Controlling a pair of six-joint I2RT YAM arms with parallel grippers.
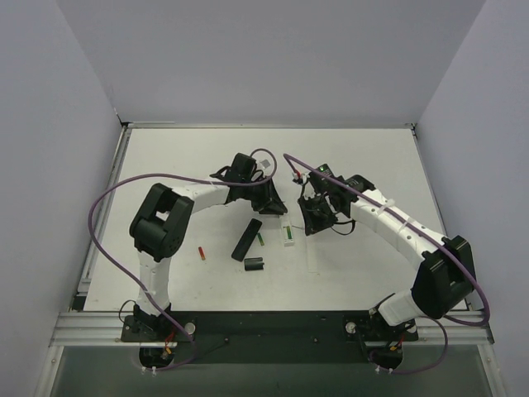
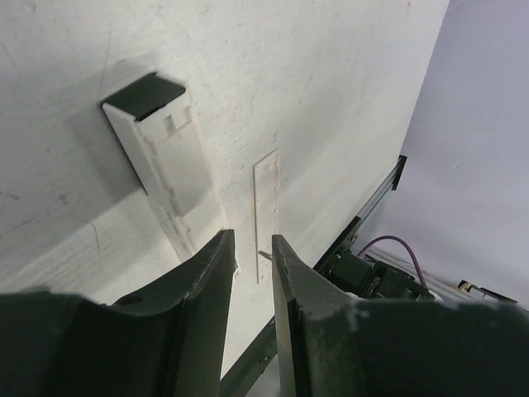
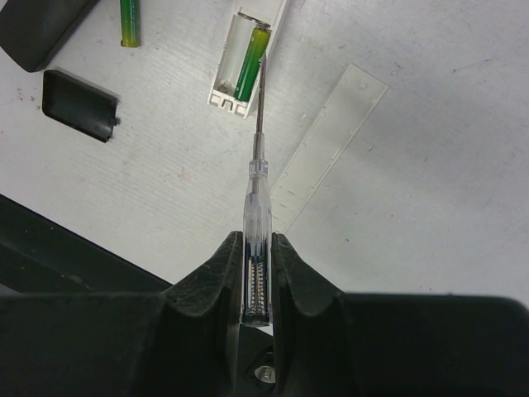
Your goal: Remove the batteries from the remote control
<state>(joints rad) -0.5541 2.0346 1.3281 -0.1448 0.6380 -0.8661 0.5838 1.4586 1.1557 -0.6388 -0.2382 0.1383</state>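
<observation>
A white remote control (image 3: 248, 50) lies open on the table, one green battery (image 3: 250, 68) still in its compartment. Another green battery (image 3: 128, 21) lies loose beside it, and a red battery (image 1: 202, 253) rests further left. My right gripper (image 3: 256, 241) is shut on a clear-handled screwdriver (image 3: 256, 207), whose metal tip reaches the edge of the seated battery. My left gripper (image 2: 250, 240) hovers just behind the white remote (image 2: 165, 178), jaws a little apart with nothing between them. From above, the two grippers (image 1: 273, 205) (image 1: 312, 215) flank the white remote (image 1: 288, 234).
A black remote (image 1: 246, 239) lies left of the white one, with its short black cover (image 1: 254, 265) near it. The long white strip cover (image 3: 329, 145) lies flat to the right of the white remote. Grey walls enclose the table on three sides.
</observation>
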